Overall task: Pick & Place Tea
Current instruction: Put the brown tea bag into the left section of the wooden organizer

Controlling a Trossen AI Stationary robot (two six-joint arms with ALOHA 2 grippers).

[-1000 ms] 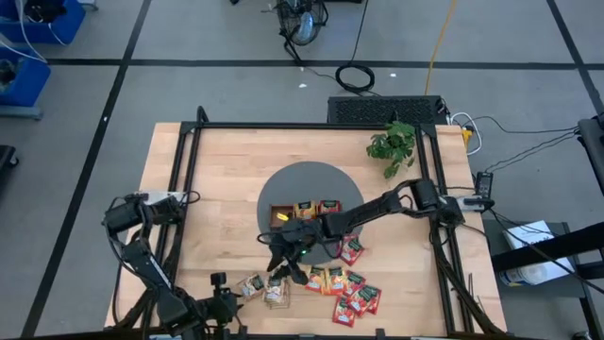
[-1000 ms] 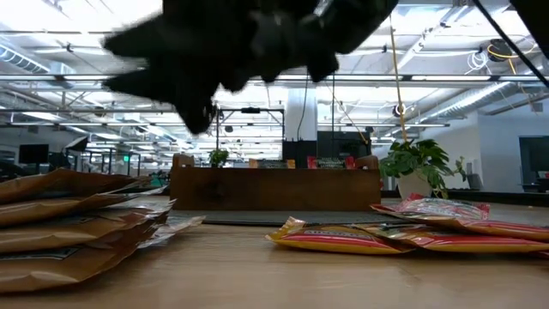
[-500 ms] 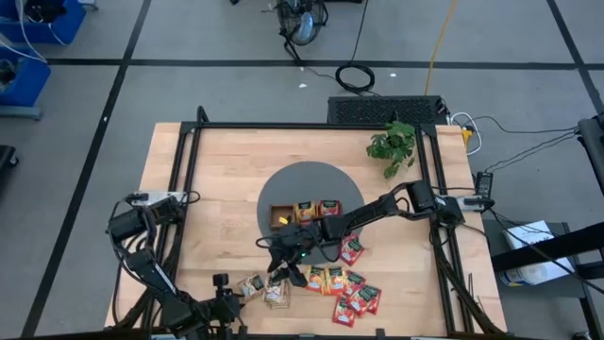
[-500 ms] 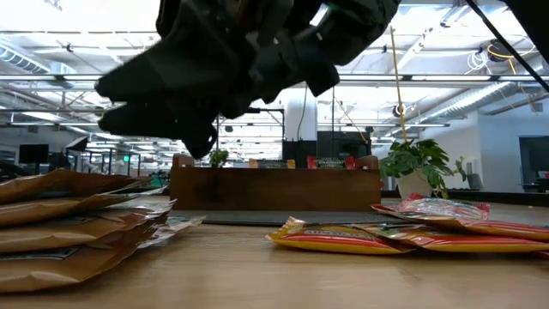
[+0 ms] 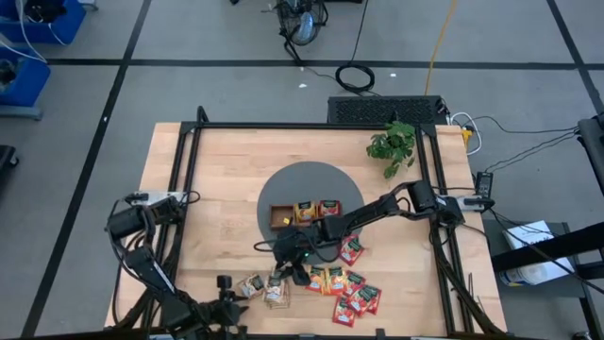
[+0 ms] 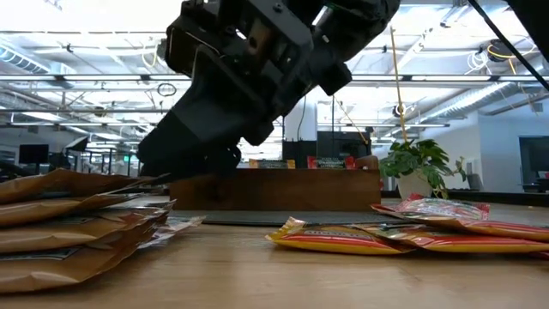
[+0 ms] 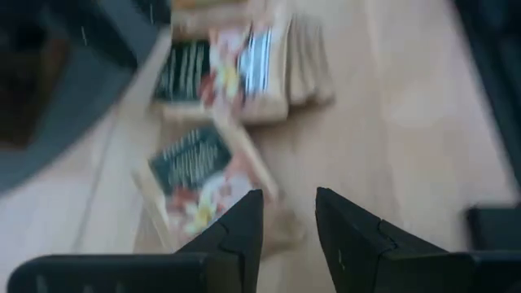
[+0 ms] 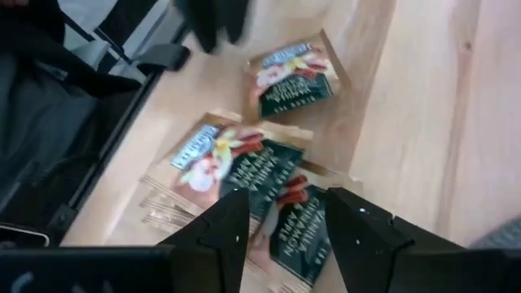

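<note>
- High view: right arm reaches across the table from the right side; right gripper (image 5: pixel 283 267) sits low over the tan-and-green sachets (image 5: pixel 263 287) near the front edge, left of centre.
- Right wrist view: right gripper (image 8: pixel 279 213) has both dark fingers (image 8: pixel 221 230) spread, with a gap between them; nothing is held. A tan-and-green sachet with a dark label (image 8: pixel 295 247) lies on the wood directly under that gap, overlapping a second one (image 8: pixel 218 163). A third sachet (image 8: pixel 294 72) lies apart, farther on.
- Low view: the gripper body hangs just above the stack of tan sachets (image 6: pixel 77 227) at the left; contact cannot be judged.
- Red and orange sachets (image 5: pixel 345 287) lie scattered on the bare wood to the right of the tan pile, near the front edge.
- Wooden tray (image 5: pixel 304 212) stands on the grey round mat (image 5: pixel 307 179); sachets show in its compartments.
- Left gripper (image 7: pixel 286 230) moves at the front left of the table, fingers parted, empty, above a tan-and-green sachet (image 7: pixel 194 167).
- Potted plant (image 5: pixel 393 145) stands at the far right of the table.
</note>
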